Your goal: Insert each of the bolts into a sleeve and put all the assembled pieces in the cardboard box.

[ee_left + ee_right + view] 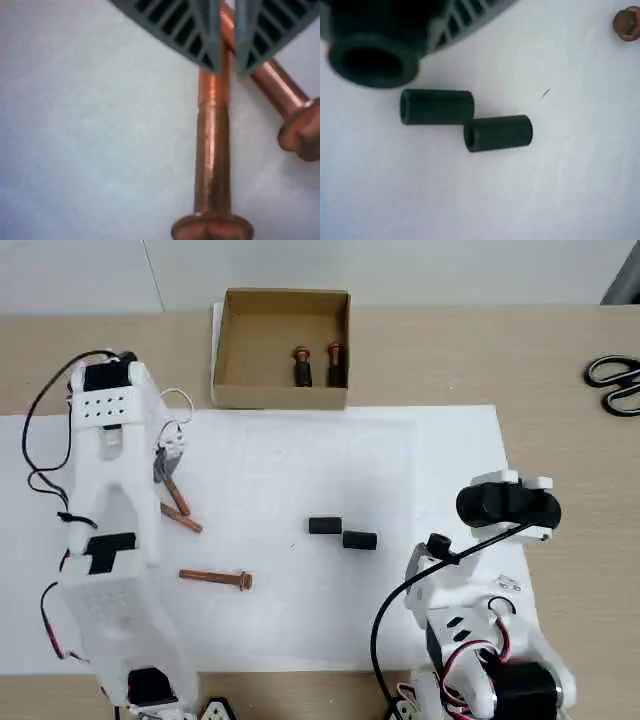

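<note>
Scissors [615,383] on bare wooden table [450,350], off white sheet [300,630]

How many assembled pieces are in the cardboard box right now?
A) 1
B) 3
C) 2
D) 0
C: in the high view, two assembled pieces sit side by side in the cardboard box, by its right wall.

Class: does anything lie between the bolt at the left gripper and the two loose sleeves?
Nothing visible: bare mat separates the bolt from the sleeves. A second bolt lies just beside it.
</note>
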Controlling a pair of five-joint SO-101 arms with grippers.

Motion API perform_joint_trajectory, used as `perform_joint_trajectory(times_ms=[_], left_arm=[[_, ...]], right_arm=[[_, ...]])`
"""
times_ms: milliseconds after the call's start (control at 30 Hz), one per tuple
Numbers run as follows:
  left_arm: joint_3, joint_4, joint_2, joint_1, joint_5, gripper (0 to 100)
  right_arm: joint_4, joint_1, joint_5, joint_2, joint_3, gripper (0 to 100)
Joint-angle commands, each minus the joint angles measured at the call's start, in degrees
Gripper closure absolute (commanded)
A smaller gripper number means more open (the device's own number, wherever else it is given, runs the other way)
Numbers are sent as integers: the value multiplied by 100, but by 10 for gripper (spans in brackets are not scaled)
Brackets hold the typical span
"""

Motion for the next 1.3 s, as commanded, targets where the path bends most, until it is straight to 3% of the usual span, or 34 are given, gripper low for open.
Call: perform_joint_trajectory(times_ms=[0, 133, 367, 1267], left_arm=[[-277, 62, 26, -18, 26, 988], [-277, 62, 158, -26, 9, 962], [-277, 62, 299, -88, 9, 810], [-435, -501, 369, -264, -431, 804]], right_arm=[[-145, 66, 18, 4, -18, 995], [-119, 66, 18, -4, -18, 995], [-110, 75, 9, 4, -9, 995], [-242, 75, 9, -40, 273, 995]])
